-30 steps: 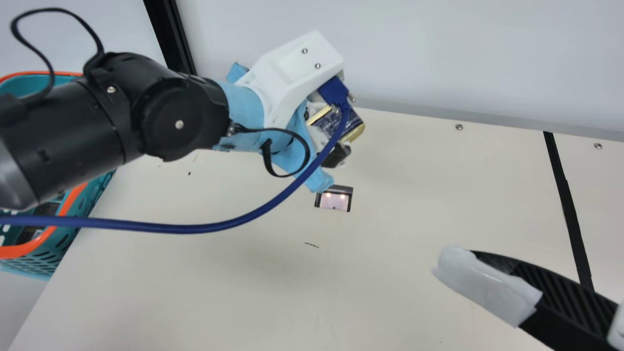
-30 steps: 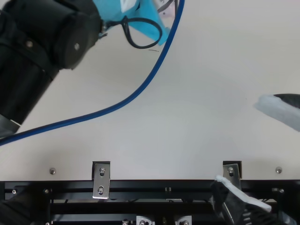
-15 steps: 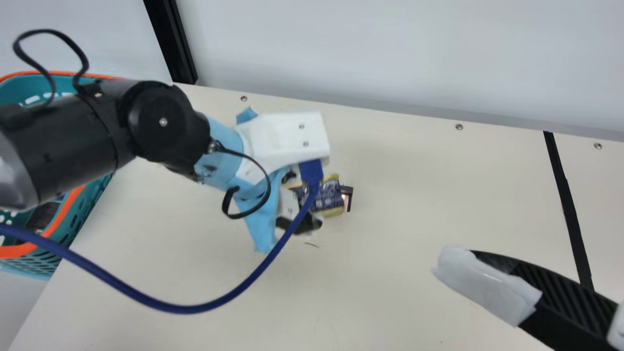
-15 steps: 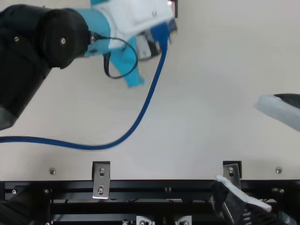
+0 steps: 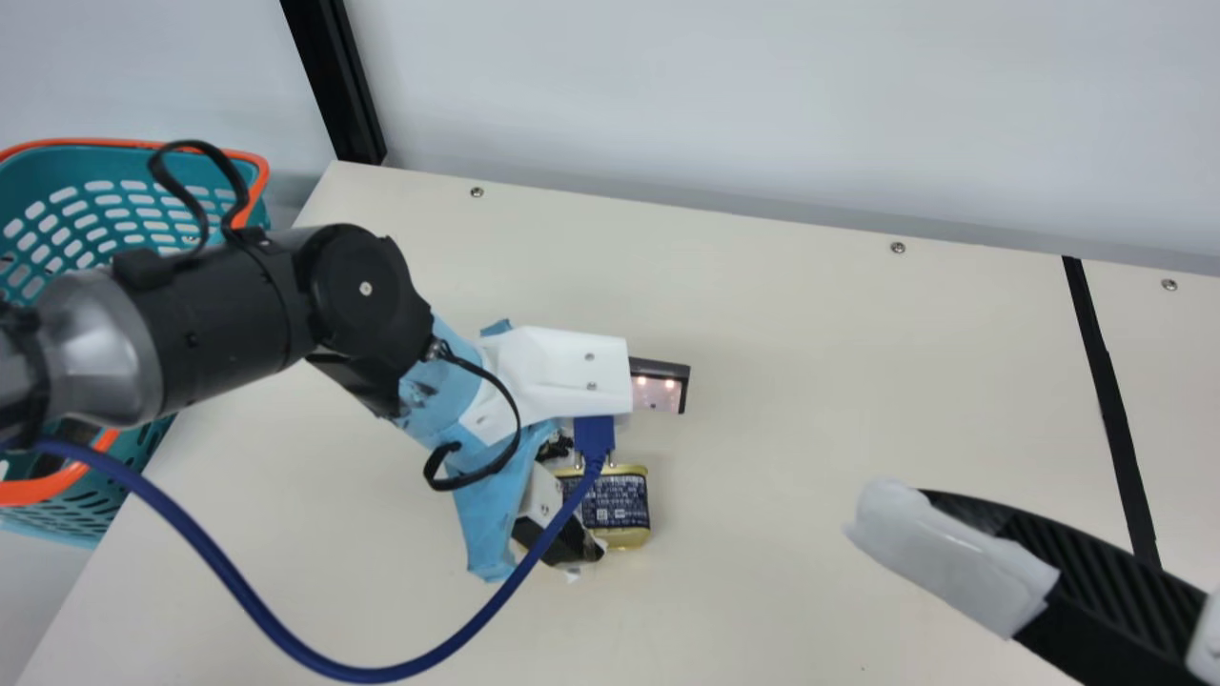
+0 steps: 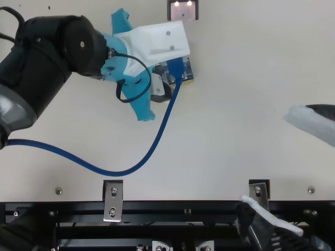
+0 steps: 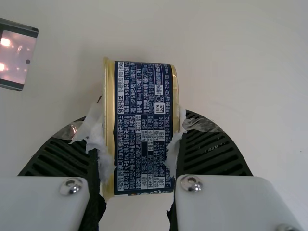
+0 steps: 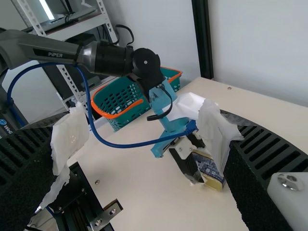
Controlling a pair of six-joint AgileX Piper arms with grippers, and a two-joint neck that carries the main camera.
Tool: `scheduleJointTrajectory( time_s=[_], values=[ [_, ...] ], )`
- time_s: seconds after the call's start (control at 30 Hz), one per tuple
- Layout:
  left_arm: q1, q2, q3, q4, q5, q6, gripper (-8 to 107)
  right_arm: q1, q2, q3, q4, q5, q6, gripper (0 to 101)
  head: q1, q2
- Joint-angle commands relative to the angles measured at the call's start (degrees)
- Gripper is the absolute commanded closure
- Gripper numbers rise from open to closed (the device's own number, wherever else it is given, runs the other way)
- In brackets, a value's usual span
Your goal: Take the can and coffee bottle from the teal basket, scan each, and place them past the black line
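Observation:
In the main view my left gripper (image 5: 578, 519) is low over the table, nearer the front than the scanner, shut on the navy and gold can (image 5: 618, 503). The left wrist view has the can (image 7: 144, 125) lying sideways between both ribbed fingers of my left gripper (image 7: 139, 139), its printed label facing the camera. The scanner (image 5: 659, 386) is set in the table with its lights on. My right gripper (image 5: 1029, 572) is at the main view's lower right; in the right wrist view my right gripper (image 8: 144, 139) stands open with nothing between its fingers.
The teal basket (image 5: 114, 205) with an orange rim stands off the table's left edge, dark items inside. A black line (image 5: 1106, 381) crosses the table at the right. A blue cable (image 5: 315, 657) loops in front of my left arm.
My left gripper has come from behind the scanner towards the table's front, bringing the can along and uncovering the scanner. The can's label now shows flat. My right arm has kept still.

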Motion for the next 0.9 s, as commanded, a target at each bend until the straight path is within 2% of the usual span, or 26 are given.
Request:
scheduleJointTrajectory(
  time_s=[0.0, 0.17, 0.3, 0.4, 0.6, 0.87],
  values=[
    [0.2, 0.5, 0.3, -1.1, 0.2, 0.3, 9, 0.0, 0.0, 0.0, 0.0, 0.0, 0.0, 0, 0.0, -0.2],
    [1.8, 0.2, 0.2, -4.0, 1.3, 0.6, 9, 1.0, 0.4, -0.7, -1.2, -0.2, 0.9, 0, 0.0, -0.2],
    [4.5, -2.6, 0.7, -6.5, 1.8, 1.3, 9, 2.7, 4.3, -2.1, -3.1, -0.3, -0.4, 0, 0.0, -0.2],
    [7.0, -5.6, 1.8, -8.2, 0.5, 2.1, 9, 3.9, 9.5, -3.6, -4.2, -0.6, -3.1, 0, 0.0, -0.2],
    [12.4, -11.7, 5.3, -12.6, -7.3, 3.9, 9, 3.8, 21.9, -7.3, -4.4, 0.0, -10.7, 0, 0.0, -0.2],
    [19.7, -17.9, 10.0, -21.7, -15.7, 8.3, 9, 6.2, 38.6, -15.8, -7.2, 0.0, -16.8, 0, 0.0, -0.2]
  ],
)
